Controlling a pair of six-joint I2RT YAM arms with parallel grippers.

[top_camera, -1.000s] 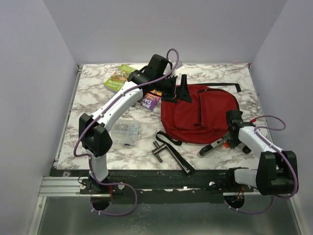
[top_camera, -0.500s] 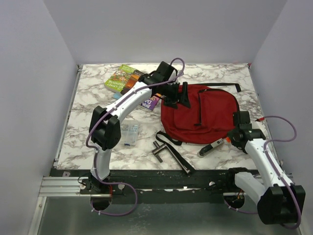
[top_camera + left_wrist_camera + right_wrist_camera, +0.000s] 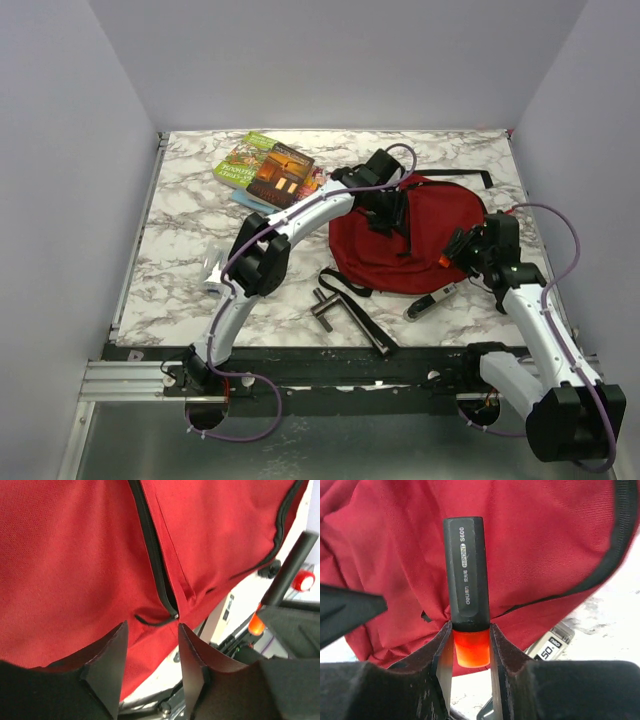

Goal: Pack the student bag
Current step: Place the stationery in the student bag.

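Note:
The dark-red student bag (image 3: 360, 250) lies flat on the marble table, right of centre. My left gripper (image 3: 385, 212) hovers over its upper middle. In the left wrist view the left gripper (image 3: 151, 626) stands partly open just above the red fabric (image 3: 75, 555), with the black zipper pull (image 3: 156, 619) right beyond its tips and nothing between the fingers. My right gripper (image 3: 470, 630) is shut on the orange cap of a black marker (image 3: 465, 565), which it holds over the bag's (image 3: 545, 540) right edge. In the top view the right gripper (image 3: 458, 250) is beside that edge.
Books (image 3: 265, 168) lie at the back left of the table. A grey labelled tool (image 3: 430, 303) sits by the bag's front edge. A black strap and a metal piece (image 3: 345, 312) lie near the front. A clear pouch (image 3: 213, 270) peeks out behind the left arm.
The left arm swung right from beside the books to above the bag, and its jaws narrowed. The right arm lifted the marker off the table and brought it up to the bag's right edge.

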